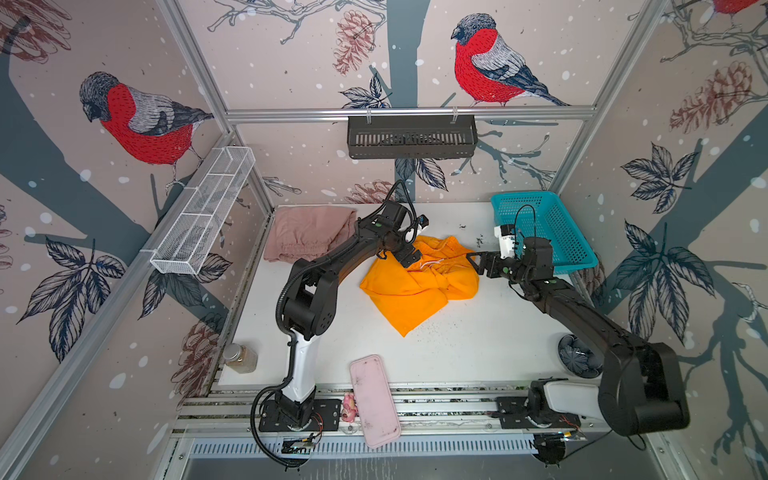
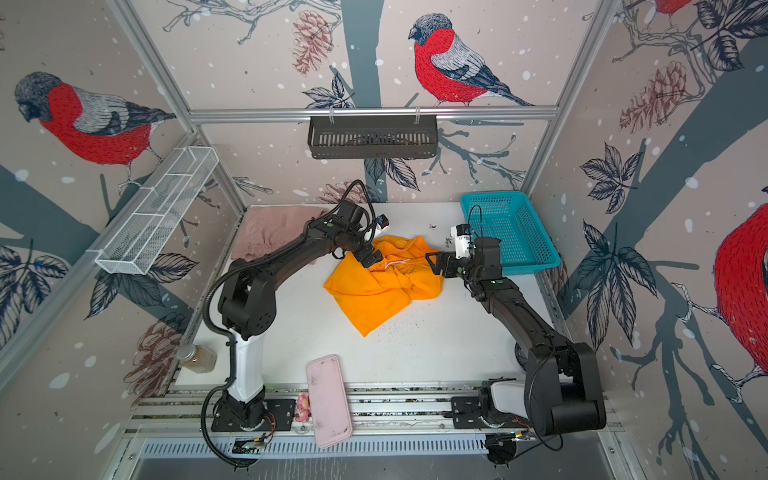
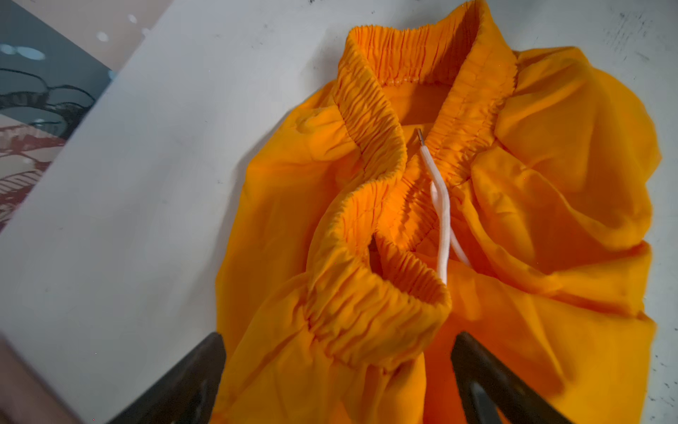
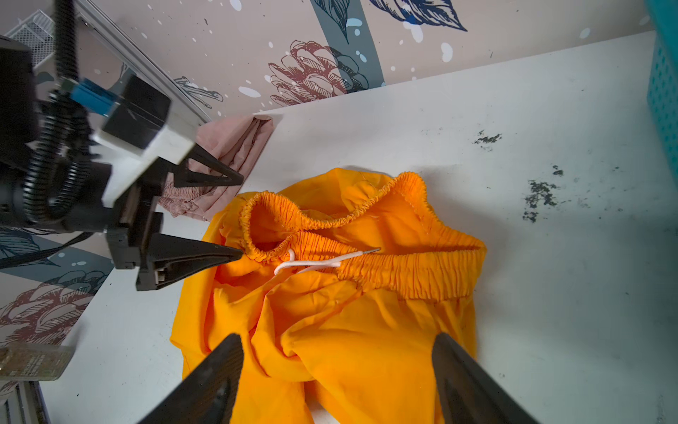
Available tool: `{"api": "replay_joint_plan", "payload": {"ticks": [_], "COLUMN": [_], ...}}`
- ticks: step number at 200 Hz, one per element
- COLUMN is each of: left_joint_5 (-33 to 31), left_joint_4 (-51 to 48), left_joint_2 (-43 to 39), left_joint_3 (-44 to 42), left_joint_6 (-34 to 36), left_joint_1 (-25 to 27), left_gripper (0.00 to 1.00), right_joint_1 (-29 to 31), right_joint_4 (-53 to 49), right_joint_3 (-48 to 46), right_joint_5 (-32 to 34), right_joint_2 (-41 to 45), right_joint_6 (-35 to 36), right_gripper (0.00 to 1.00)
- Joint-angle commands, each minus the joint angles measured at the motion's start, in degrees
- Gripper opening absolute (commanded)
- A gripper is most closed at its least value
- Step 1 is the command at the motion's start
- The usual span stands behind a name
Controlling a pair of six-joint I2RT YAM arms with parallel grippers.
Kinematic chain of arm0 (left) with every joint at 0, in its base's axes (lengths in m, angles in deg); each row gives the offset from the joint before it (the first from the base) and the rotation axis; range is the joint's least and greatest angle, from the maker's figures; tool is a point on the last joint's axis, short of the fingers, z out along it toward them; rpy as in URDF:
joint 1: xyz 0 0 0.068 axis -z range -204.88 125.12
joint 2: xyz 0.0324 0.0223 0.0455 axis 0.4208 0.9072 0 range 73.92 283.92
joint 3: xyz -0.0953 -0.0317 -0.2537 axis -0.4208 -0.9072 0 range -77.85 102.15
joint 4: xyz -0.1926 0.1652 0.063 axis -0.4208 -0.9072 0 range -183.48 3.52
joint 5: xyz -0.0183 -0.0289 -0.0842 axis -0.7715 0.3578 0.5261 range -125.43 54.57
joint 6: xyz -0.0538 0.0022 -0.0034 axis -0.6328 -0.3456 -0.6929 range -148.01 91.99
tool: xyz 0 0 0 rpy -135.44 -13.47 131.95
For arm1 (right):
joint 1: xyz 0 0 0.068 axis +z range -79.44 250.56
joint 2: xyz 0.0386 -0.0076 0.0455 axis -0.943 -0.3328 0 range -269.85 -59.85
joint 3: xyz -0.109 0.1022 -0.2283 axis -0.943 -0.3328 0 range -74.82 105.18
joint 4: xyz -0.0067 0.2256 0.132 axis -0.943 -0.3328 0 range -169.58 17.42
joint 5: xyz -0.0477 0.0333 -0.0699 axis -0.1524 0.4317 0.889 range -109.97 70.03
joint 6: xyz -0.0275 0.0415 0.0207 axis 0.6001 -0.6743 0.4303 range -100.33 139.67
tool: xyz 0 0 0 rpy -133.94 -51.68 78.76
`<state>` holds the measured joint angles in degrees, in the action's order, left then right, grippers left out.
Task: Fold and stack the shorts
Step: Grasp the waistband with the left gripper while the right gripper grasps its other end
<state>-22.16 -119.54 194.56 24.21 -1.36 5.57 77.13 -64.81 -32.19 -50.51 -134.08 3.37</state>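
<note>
No brand or writing could be read; the label on the single jar (image 1: 241,358) at the lower left of the table (image 1: 478,345) was too blurred to make out.

There were two shorts. The orange shorts (image 1: 415,286) lay crumpled at the centre of both top views, elastic waistband up, with one white drawstring (image 3: 442,220) across it. The pink shorts (image 1: 307,235) lay folded flat in the table's upper-left corner, apart from the orange pair.

There were two grippers. The left gripper (image 4: 241,216) had its jaws spread wide, one tip just beside the orange waistband. The right gripper (image 1: 473,262) hovered at the right edge of the orange cloth, its fingers (image 4: 227,367) also apart and clamping nothing.

Also in the top views were one teal basket (image 1: 561,241) at the upper right, one pink tray (image 1: 374,401) at the bottom centre, one dark bowl (image 1: 577,357), one white wire rack (image 1: 203,212) and one black rack (image 1: 411,137).
</note>
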Motion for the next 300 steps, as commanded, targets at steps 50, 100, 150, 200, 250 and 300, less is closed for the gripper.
{"api": "replay_joint_plan", "payload": {"ticks": [50,100,150,200,250,300], "left_joint_5": [2.2,0.3,2.6,3.4,2.8,-2.4], "left_joint_4": [-3.1,-1.6,1.4,2.2,3.2,5.1], "left_joint_2": [2.7,2.2,-2.0,-2.8,-4.6,-7.1], "left_joint_3": [4.2,3.7,1.8,2.0,1.0,1.6], "left_joint_6": [1.6,-0.2,-2.1,-2.6,-3.3,-10.0], "left_joint_1": [0.2,-0.1,-2.1,-2.8,-3.3,-4.2], "left_gripper": [0.69,0.00,0.00,0.00,0.00,0.00], "right_joint_1": [-0.2,2.2,2.4,2.6,3.7,4.5], "right_joint_4": [-1.8,-2.2,-4.8,-4.6,-9.2,-13.7], "right_joint_3": [2.9,11.6,19.9,27.1,32.7,33.3], "right_joint_5": [10.6,16.3,12.0,5.7,1.7,7.7], "right_joint_2": [-7.6,-21.2,-31.4,-39.9,-46.0,-36.8], "right_joint_6": [1.1,3.2,8.5,9.0,8.9,10.0], "right_gripper": [0.82,0.81,0.80,0.74,0.46,0.04]}}
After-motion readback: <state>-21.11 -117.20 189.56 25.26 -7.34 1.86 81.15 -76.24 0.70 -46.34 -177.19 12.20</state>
